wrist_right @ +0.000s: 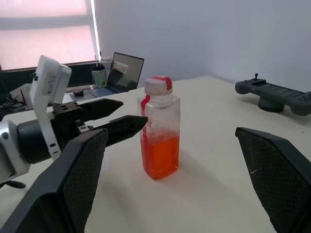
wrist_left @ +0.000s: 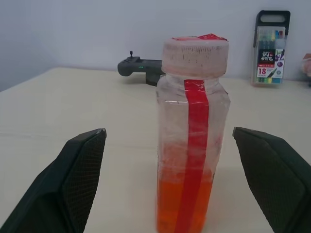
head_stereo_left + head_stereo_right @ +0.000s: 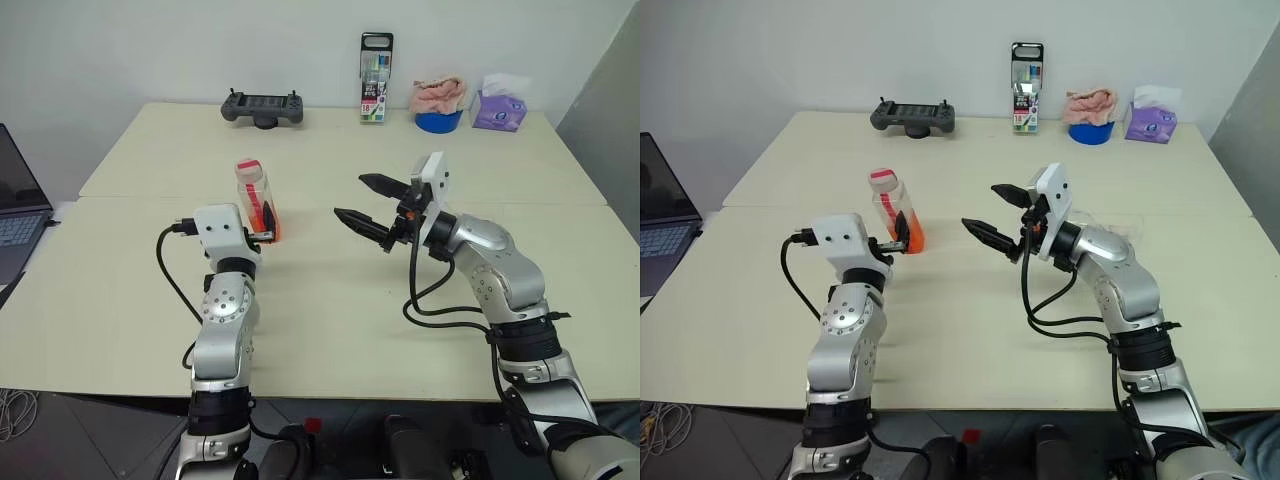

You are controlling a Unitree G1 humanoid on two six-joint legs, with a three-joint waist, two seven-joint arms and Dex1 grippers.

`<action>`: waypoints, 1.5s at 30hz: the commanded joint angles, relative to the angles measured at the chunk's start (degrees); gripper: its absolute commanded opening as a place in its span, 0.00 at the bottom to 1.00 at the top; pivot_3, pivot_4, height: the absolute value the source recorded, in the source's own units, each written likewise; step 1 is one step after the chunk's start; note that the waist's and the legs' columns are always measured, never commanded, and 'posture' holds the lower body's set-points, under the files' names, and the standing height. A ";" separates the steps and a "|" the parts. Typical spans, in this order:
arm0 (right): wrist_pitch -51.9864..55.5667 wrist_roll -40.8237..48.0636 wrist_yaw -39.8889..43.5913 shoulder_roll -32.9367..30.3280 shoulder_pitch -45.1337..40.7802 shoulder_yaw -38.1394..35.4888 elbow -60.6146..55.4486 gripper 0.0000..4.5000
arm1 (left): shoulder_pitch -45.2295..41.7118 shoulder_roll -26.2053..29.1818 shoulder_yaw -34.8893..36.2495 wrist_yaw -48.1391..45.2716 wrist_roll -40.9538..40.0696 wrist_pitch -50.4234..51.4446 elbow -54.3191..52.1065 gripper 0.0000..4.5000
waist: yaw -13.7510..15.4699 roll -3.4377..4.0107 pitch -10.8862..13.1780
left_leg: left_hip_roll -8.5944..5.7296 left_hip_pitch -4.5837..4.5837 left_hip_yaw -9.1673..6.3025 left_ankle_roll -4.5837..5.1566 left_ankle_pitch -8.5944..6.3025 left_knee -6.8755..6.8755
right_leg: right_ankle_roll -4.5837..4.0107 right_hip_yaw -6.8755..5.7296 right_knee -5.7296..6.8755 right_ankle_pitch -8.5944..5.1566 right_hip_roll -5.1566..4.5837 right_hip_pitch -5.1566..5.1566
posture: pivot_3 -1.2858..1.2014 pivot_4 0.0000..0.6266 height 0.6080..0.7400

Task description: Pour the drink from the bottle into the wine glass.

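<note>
Closest to my head camera is the left gripper (image 3: 902, 243), jaws spread wide, levelled at the bottle (image 3: 256, 199), which stands capped on the table (image 3: 330, 330) with orange-red drink (image 2: 184, 204) low in its base. My worry: the bottle sits between the fingers but nothing is clamped yet, so a skewed approach could knock it over. I'd also be pouring with the cap on, and I can't find the wine glass. My right gripper (image 3: 370, 203) hovers beside it, likewise spread, angled toward the bottle
</note>
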 commanded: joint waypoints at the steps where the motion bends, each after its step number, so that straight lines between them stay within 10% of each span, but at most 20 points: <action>1: -0.74 0.42 1.17 0.07 -1.43 -0.04 -1.46 1.00 | -3.32 1.09 0.63 -0.61 -0.08 -2.46 2.73 0.99 | -0.01 0.00 0.00 | 0.00 0.00 0.00 0.00 0.00 0.00 | 0.00 0.00 0.01 0.00 0.00 0.00 | 0.52 0.24 1.00; 21: 1.29 0.30 3.02 -0.46 1.08 1.55 -4.89 1.00 | -15.17 2.85 1.69 0.52 0.45 -10.79 21.06 0.99 | -0.01 0.00 0.00 | -0.02 -0.13 -0.03 -0.30 0.16 0.00 | 0.06 -0.01 0.04 0.04 -0.04 -0.16 | 0.52 0.24 1.00; 30: 0.88 0.07 2.88 0.00 0.91 1.93 -4.19 1.00 | -15.38 3.75 1.19 -0.04 0.67 -12.37 22.07 0.41 | -0.03 0.00 0.00 | -0.03 -0.16 -0.04 -0.40 0.22 0.01 | 0.10 -0.01 0.04 0.07 -0.05 -0.19 | 0.52 0.24 1.00; 38: 2.44 0.87 2.82 -1.73 0.90 0.72 -5.87 1.00 | -15.84 6.08 1.60 -3.96 -1.02 -13.11 20.76 0.41 | -0.04 0.00 0.00 | -0.03 -0.33 -0.06 -0.58 0.32 0.01 | 0.11 -0.02 0.06 0.08 -0.04 -0.34 | 0.52 0.24 1.00; 45: 14.93 5.34 0.83 -8.67 -0.64 -1.69 -14.02 1.00 | -6.18 13.14 -2.00 -27.10 -14.70 -2.32 2.73 0.41 | -0.13 0.00 0.00 | 0.00 -0.72 0.01 -0.70 0.38 -0.04 | 0.12 0.05 0.08 0.09 -0.13 -0.77 | 0.52 0.24 1.00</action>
